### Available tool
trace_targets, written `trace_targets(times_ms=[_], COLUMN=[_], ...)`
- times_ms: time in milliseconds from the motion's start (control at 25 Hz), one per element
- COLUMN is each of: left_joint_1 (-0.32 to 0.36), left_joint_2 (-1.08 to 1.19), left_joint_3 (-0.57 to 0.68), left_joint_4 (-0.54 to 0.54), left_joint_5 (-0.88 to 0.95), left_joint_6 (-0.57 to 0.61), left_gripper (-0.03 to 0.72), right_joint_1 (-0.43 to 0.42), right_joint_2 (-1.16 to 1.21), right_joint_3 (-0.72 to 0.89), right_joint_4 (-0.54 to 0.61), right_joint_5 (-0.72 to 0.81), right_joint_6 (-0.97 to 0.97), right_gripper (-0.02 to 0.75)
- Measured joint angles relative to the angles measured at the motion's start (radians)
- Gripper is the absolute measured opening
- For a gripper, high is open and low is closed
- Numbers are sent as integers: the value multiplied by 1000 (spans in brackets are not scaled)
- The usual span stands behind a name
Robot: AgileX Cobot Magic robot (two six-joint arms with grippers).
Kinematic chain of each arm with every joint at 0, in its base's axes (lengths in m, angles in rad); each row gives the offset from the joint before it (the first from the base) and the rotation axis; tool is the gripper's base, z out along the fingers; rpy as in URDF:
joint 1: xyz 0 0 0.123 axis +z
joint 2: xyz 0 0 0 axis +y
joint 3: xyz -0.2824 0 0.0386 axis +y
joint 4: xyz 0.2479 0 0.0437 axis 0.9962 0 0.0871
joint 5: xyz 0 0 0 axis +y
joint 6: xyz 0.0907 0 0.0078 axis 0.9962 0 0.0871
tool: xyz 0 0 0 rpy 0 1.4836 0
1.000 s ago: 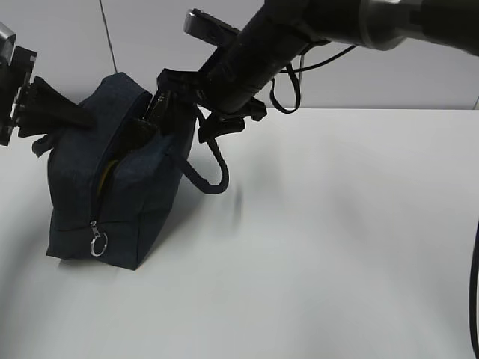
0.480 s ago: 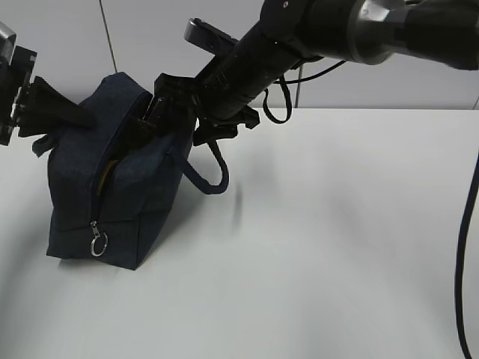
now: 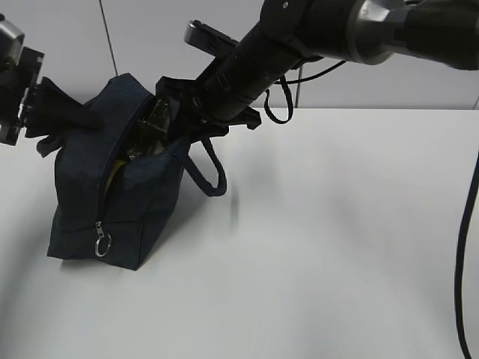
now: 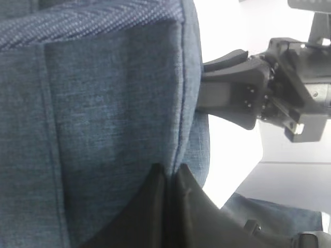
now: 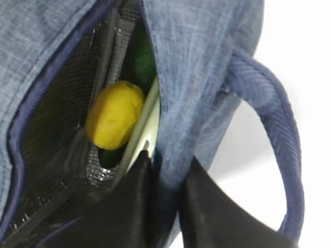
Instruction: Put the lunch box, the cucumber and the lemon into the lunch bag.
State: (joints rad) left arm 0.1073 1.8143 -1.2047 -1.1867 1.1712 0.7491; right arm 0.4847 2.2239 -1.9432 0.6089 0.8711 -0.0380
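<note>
Both grippers are seen at the lunch bag (image 3: 112, 187), which stands on the white table (image 3: 337, 239) at the left of the exterior view. The left gripper (image 4: 168, 178) is shown with its fingers pressed together, pinching a fold of the navy fabric on the bag's outer side. The right gripper (image 5: 168, 181) is seen closed on the edge of the fabric wall beside the zipper opening, one finger inside the bag and one outside.

Compared with a second ago, the right fingers are found much closer together; they have been brought in onto the fabric edge. The opening at the top of the bag is held no wider, the bag is tilted slightly more to the right, and the left arm has been shifted a little to the right.

Through the opening, the lemon (image 5: 114, 116) is seen lying inside the bag against the dark mesh lining. The cucumber (image 5: 144, 64) is glimpsed as dark green behind and above it. A pale edge beside the lemon appears to belong to the lunch box (image 5: 142, 129). One loop handle (image 5: 279, 124) is seen hanging outside, and the silver ring pull (image 3: 102, 244) hangs low on the front.
</note>
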Motion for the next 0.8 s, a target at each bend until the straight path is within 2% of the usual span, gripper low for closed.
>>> trace_targets(times_ms=[200,440,800], left_joint_1=[-29,-99,-148], left_joint_2=[0,0,0], left_joint_3=[0,0,0], left_joint_4=[-17,-21,-80], left_joint_5=[0,-9,-33], left_joint_6=[2,9,11], left_gripper=[-8,-8,-8], right_joint_1=[0,0,0], right_joint_2=[0,0,-100], right_joint_3=[0,0,0], right_joint_4=[-22,-52,-355], right_joint_5=[42,104,236], right_joint_6=[-24,-45,69], right_gripper=[11,1,1])
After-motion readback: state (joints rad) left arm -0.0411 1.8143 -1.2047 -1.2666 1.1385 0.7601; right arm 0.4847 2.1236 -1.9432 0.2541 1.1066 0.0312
